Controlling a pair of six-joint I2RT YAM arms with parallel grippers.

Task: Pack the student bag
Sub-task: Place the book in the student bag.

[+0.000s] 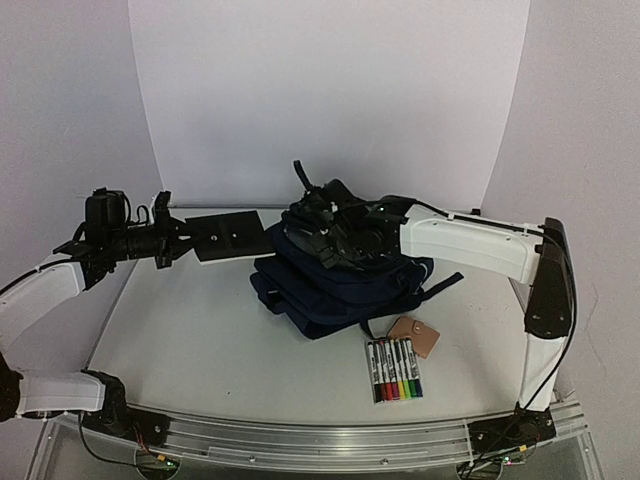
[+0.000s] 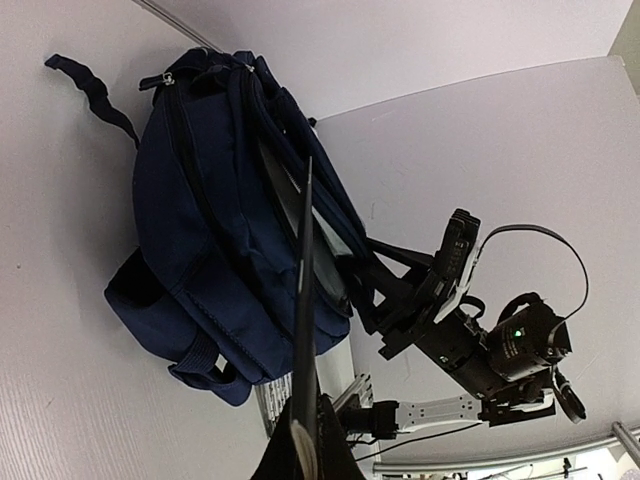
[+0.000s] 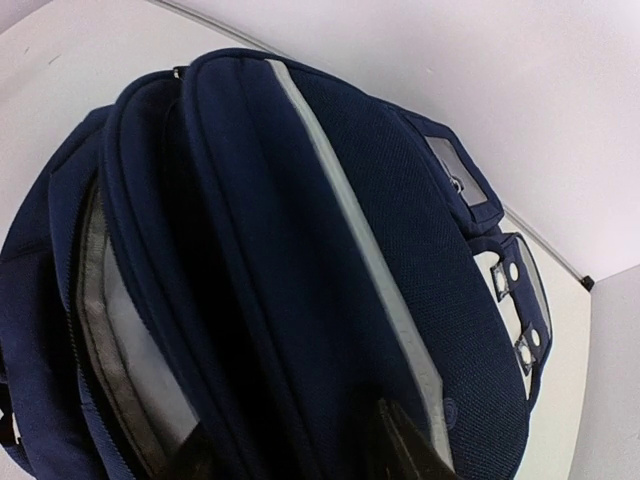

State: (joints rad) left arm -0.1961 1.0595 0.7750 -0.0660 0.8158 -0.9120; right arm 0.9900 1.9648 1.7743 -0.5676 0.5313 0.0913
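Top view: the student bag point(image 1: 340, 290) is laid mid-worktop point(image 1: 180, 330). A marker pack point(image 1: 393, 370) and a tan pouch point(image 1: 415, 337) are set just in front of it. The left end effector point(image 1: 183, 240) is clamped on a flat black board point(image 1: 228, 237), held just beside the bag's left edge. The right end effector point(image 1: 335, 235) is placed over the bag.

Left wrist view: the board is seen edge-on, crossing the bag.

Right wrist view: a grey-lined opening is seen at left. Dark fingers point(image 3: 405, 450) are set against the fabric; whether they are closed cannot be told.

The left arm point(image 1: 45, 285) bends at the elbow and holds its wrist level, pointing right, with its end effector point(image 1: 180, 240) clamped on a thin black board point(image 1: 228, 236). The right arm point(image 1: 470, 245) folds at the elbow and reaches level to the left. Its end effector point(image 1: 335, 230) is on the student bag point(image 1: 330, 290) with its fingers point(image 3: 408, 448) partly apart, and it is unclear whether they grip.
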